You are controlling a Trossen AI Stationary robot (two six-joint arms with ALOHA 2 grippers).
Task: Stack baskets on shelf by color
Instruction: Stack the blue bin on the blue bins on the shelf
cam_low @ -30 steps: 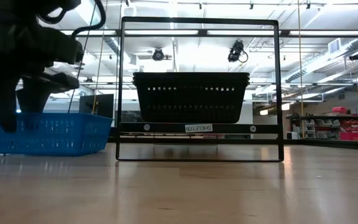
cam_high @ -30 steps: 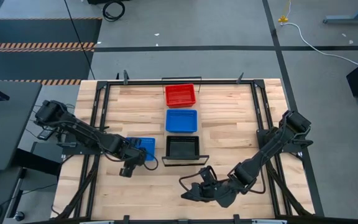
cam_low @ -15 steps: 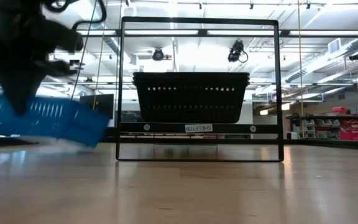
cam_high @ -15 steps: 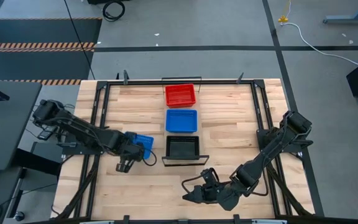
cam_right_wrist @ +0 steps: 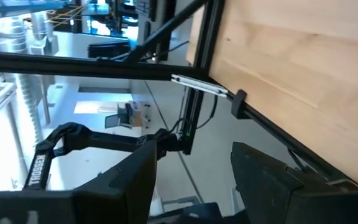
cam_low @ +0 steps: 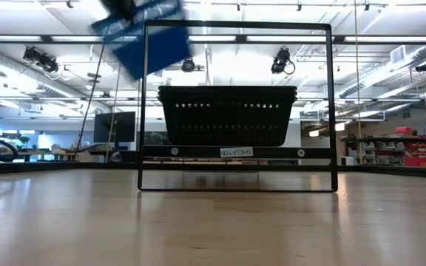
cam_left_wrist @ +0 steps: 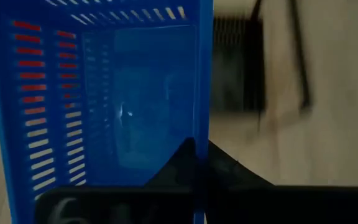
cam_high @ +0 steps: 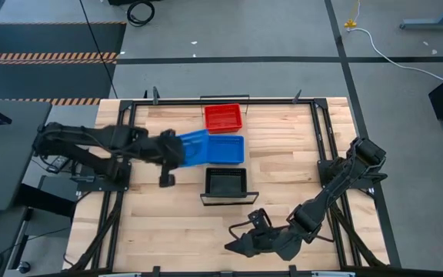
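Note:
My left gripper (cam_high: pixel 169 151) is shut on a blue basket (cam_high: pixel 193 148), which it carries high above the table beside the shelf's middle. In the low view this basket (cam_low: pixel 145 33) shows tilted and blurred near the shelf frame's top left corner. On the shelf (cam_low: pixel 235 151) a red basket (cam_high: pixel 223 118) sits at the far end, a second blue basket (cam_high: pixel 228 151) in the middle, and a black basket (cam_high: pixel 226 182) at the near end. My right gripper (cam_high: pixel 237 243) hangs open near the table's near edge, touching nothing. My left gripper holds the carried blue basket by the rim of one mesh side wall (cam_left_wrist: pixel 199 124). A dark finger (cam_left_wrist: pixel 188 163) lies over that rim on the basket's inner side; the other finger shows on the wall's outer side. The basket is lifted clear and tilted.
A black metal frame (cam_low: pixel 143 103) stands around the shelf, with uprights and a top bar. Black rails (cam_high: pixel 121 131) run along the table's left and right sides. Bare planked tabletop (cam_high: pixel 168 223) lies left of and in front of the shelf.
My left gripper has risen from the table and swung toward the far edge and right, toward the shelf. The blue basket first tipped up off the tabletop, then was lifted clear to about the height of the frame's top bar, still tilted.

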